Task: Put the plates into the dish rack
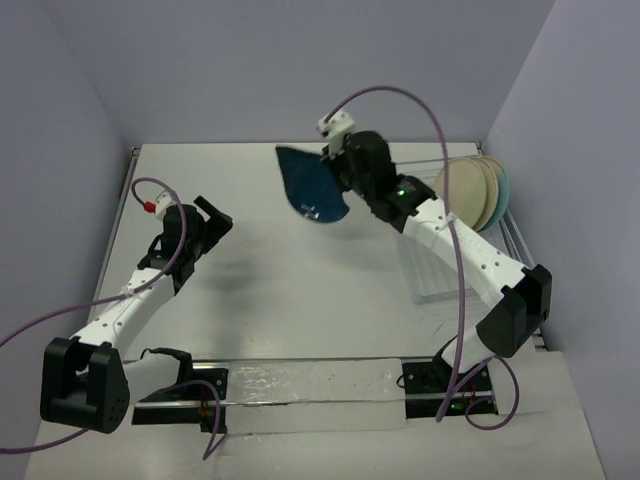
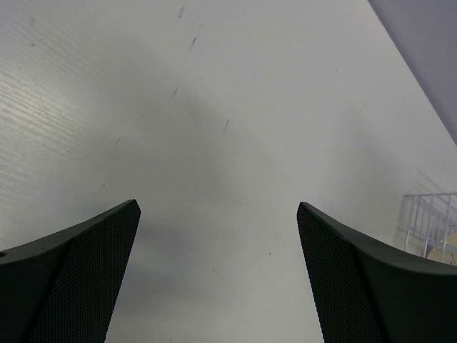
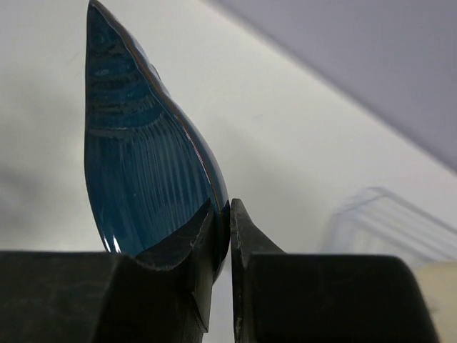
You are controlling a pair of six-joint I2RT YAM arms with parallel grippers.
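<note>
**Round plates racked, leaf dish in the grip**

Top view: the dish rack [image 1: 437, 276] sits at the table's [image 1: 290, 290] right side, beside the right arm. A cluster of round plates [image 1: 474, 192] stands on edge at its far end, overlapping; they look like three, though the overlap makes the count uncertain. The near slots look free. The dark teal leaf-shaped dish [image 1: 305, 182] is left of the rack and apart from it, pinched at its edge by the right gripper [image 1: 340, 180] and, judging by the angle, raised off the table. The left gripper [image 1: 212, 218] hangs over bare table on the left, well away from everything.

Left wrist view: the left gripper's fingers [image 2: 100, 264] are spread wide with nothing between them, only table below. A corner of the rack shows at the right edge.

Right wrist view: the right gripper's jaws are clamped together on the leaf dish's rim, the dish standing on edge with its pointed tip away from the camera. The rack is a blur to the right.

By my reading the round plates are done and only the leaf dish is left: carry it right, line it up with a free slot, and lower it in.
</note>
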